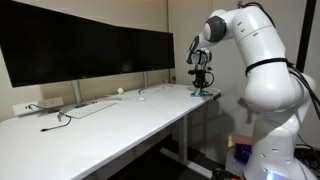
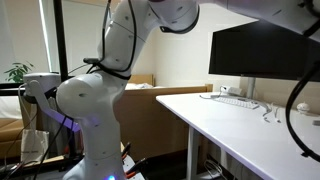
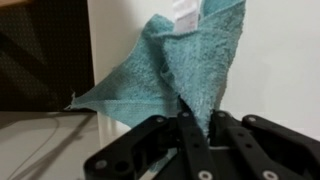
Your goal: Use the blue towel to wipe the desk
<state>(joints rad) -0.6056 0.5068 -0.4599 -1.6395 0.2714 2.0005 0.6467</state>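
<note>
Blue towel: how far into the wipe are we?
Done: the blue towel is grasped, with the jaws shut on it in the wrist view. In hand: the arm holds it low at the end edge of the desk in an exterior view; whether it touches the surface is unclear. Left: the wipe itself, since most of the desktop lies away from the towel.

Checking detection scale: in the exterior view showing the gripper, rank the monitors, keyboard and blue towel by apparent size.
1. monitors
2. keyboard
3. blue towel, clearly the smallest
</note>
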